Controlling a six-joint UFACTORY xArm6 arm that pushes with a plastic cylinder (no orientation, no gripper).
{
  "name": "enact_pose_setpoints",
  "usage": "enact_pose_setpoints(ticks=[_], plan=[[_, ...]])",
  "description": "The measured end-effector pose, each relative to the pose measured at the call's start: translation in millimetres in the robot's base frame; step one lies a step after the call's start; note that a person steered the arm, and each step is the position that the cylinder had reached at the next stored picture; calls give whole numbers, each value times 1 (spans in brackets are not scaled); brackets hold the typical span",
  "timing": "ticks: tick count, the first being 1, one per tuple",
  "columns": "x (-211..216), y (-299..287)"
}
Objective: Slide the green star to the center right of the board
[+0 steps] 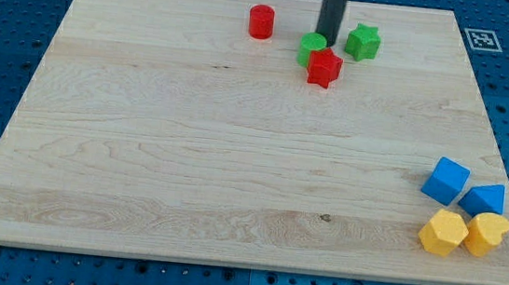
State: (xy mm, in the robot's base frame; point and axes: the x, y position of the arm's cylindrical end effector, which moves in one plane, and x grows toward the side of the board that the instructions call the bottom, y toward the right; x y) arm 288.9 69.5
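The green star (363, 43) lies near the view's top, right of the middle of the wooden board (188, 155). My tip (327, 41) stands just left of the green star, with a small gap between them. A green round block (312, 47) sits right below and left of the tip, partly behind a red star (324, 67) that touches it. A red cylinder (261, 22) stands further to the view's left.
At the view's bottom right lie a blue cube (446, 180), a second blue block (484, 198) and two yellow blocks (442, 233) (486, 232), close together near the board's right edge. A fiducial tag (481, 39) sits off the board's top right corner.
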Motion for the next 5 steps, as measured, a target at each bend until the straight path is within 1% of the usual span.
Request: enact_pose_setpoints(ticks=[1, 2, 3, 5], plan=[[0, 2], [0, 65], [0, 99], [25, 163]])
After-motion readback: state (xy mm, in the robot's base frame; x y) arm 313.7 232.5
